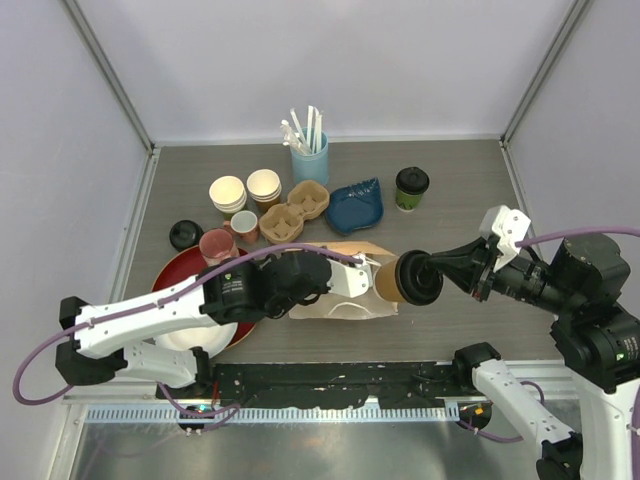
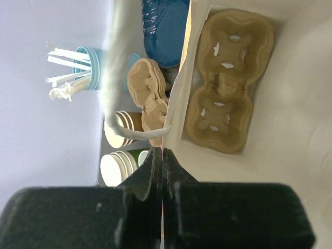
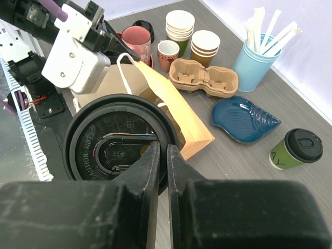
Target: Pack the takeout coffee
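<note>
Brown lidded cup (image 1: 392,281) sideways in R gripper (image 1: 432,274); paper bag (image 3: 176,111) just beside

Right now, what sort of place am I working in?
Likely a test cell staged as a café takeout counter: plain white walls box in the table, which holds a lidded green cup, a pulp carrier and a tub of straws.
</note>
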Controlling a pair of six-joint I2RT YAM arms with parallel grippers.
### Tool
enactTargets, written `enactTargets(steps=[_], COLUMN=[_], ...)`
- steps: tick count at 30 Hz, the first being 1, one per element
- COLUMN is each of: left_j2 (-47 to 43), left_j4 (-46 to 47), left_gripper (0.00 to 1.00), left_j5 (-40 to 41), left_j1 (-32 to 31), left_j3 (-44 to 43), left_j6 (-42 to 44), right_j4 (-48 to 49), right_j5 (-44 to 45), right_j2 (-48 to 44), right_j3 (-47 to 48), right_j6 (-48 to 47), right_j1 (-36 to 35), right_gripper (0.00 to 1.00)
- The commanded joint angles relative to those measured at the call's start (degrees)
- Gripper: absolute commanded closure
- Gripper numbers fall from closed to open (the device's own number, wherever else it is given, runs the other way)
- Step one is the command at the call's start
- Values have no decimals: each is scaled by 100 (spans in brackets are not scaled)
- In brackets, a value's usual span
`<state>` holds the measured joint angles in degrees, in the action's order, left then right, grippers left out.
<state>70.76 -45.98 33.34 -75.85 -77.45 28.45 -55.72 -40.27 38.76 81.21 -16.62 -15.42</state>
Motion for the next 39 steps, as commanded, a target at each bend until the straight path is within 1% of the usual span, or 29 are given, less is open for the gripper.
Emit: enactTargets(steps=[1, 4, 8, 14, 16, 17, 18, 19, 20, 22, 25, 28, 29, 31, 32, 35, 39], left_j2=[-317, -405, -423, -362, -326, -335, -370, -405, -510, -563, -642, -722, -739, -774, -774, -757, -687], left_j4=[378, 440, 265, 335, 457, 571, 1173, 1709, 2646, 2761, 2734, 2638, 2403, 2147, 1998, 1838, 1645], left_gripper=[100, 100, 100, 100, 100, 100, 100, 100, 100, 100, 100, 100, 100, 100, 100, 100, 100], left_j5=[243, 287, 120, 58, 260, 347, 809, 1049, 1243, 1254, 1298, 1254, 1167, 1043, 964, 876, 744], left_j1=[-166, -245, -263, -263, -386, -430, -474, -474, -474, -509, -553, -571, -571, -571, -571, -553, -466], left_j3=[202, 432, 485, 371, 310, 336, 405, 667, 809, 889, 1117, 1381, 1425, 1505, 1513, 1418, 1294], left_j6=[-181, -427, -831, -903, -553, -203, 688, 1254, 1625, 1857, 1726, 1349, 930, 515, 252, 13, -286], right_j4=[307, 527, 633, 835, 818, 844, 879, 983, 1019, 1081, 1081, 1134, 1177, 1257, 1248, 1275, 1371], right_j5=[-252, -385, -411, -561, -368, -254, -192, -200, -218, -244, -253, -218, -218, -262, -279, -280, -323], right_j2=[-158, -351, -659, -739, -756, -774, -774, -756, -730, -625, -624, -799, -878, -1028, -1055, -1099, -1151], right_j3=[-254, -641, -1010, -1300, -1257, -1231, -1196, -1152, -1056, -854, -756, -1000, -1080, -1264, -1292, -1353, -1703], right_j6=[88, 282, 423, 687, 547, 520, 511, 528, 572, 625, 704, 862, 923, 1055, 1073, 1126, 1056], right_j1=[-31, -31, -22, -31, -49, -49, -49, -49, -49, -49, -58, -58, -49, -14, 12, 48, 39], right_gripper=[99, 99, 99, 99, 99, 99, 99, 99, 99, 99, 99, 99, 99, 99, 99, 99, 99])
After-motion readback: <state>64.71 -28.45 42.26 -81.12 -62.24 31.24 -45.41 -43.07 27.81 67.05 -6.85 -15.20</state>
